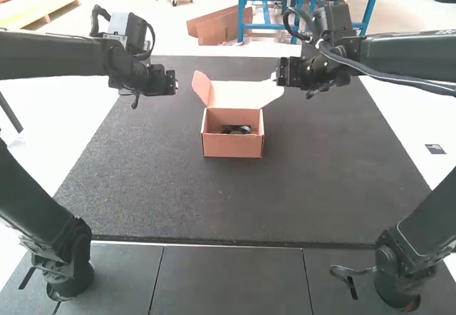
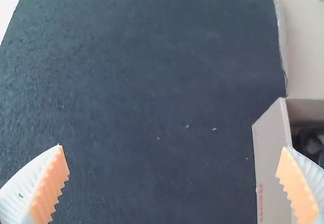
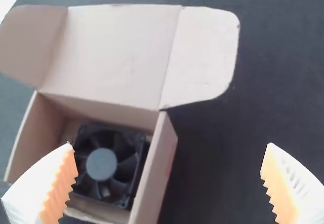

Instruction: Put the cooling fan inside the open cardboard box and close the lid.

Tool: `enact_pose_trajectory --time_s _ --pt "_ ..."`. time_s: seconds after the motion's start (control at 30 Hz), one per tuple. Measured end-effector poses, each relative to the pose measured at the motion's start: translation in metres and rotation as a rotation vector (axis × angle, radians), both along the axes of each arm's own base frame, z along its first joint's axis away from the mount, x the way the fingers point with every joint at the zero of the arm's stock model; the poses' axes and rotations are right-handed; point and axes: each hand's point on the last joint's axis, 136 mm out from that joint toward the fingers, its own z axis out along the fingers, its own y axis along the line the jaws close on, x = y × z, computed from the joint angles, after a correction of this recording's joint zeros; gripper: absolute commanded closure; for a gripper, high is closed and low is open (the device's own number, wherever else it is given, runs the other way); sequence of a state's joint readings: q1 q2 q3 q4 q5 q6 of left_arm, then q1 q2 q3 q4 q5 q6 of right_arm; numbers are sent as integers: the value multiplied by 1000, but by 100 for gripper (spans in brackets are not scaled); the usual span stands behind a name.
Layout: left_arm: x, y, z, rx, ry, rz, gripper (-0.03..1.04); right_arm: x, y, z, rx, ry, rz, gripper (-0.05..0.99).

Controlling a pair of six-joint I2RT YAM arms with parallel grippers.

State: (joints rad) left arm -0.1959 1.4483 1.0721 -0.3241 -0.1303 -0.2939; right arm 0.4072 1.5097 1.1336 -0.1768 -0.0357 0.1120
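Left gripper: you see its white ribbed fingers with orange pads set wide apart, holding nothing. It hangs above the bare dark mat, to the left of the cardboard box and clear of it. In the left wrist view the box's near wall stands just beside one finger.

Cardboard box: you find it upright near the middle of the mat, slightly toward the far edge, with its top open. The lid is swung back behind the opening and rests toward the far edge. One side flap stands up at the lid's left end, and another spreads out at its right end.

Cooling fan: you see it lying flat on the floor of the box, black, with its round hub facing up and the blades around it.

Right gripper: its fingers are likewise spread wide, with nothing between them. It hangs above the mat to the right of the lid, behind the box's right far corner, touching neither box nor lid.
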Motion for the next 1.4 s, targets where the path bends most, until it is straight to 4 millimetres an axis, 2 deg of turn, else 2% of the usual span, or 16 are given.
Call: enact_pose_trajectory --time_s 0.13,0.3,0.47,0.93,1.4 --pt "14 2 -7 0 12 14 4 13 6 -10 -8 21 1 10" --pt "30 7 -9 -2 6 35 4 29 11 -5 6 10 0 10" --pt "42 8 -11 -2 6 40 4 48 4 -2 19 5 -28 10" --pt "67 3 -16 -1 9 40 4 88 -3 -17 46 37 -70 10" --pt "90 0 -21 0 11 41 4 110 6 -32 66 92 -71 10"
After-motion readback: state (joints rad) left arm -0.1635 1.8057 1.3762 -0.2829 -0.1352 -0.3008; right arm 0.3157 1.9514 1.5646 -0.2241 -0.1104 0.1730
